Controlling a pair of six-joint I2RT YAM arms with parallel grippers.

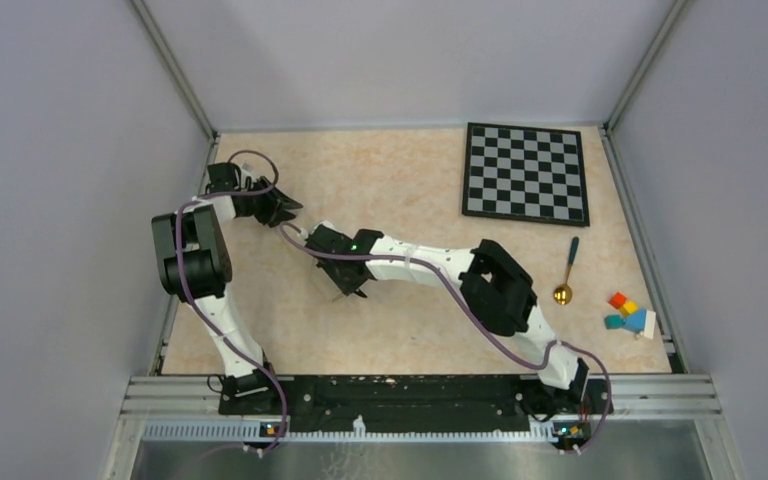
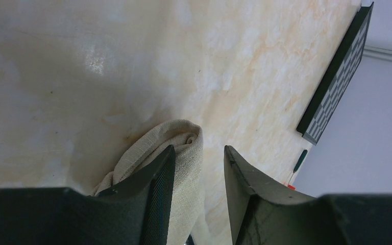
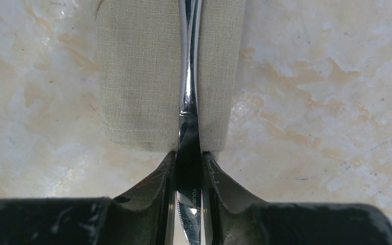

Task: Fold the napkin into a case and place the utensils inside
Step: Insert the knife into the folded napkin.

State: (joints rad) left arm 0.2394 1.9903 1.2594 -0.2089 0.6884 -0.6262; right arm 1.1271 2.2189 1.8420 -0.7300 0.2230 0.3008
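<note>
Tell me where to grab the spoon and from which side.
Take the spoon by its dark handle, around mid-length, coming straight down from above and closing the hand across it. It lies flat and slim; the gold bowl is rounded, with the coloured blocks close beside it.
</note>
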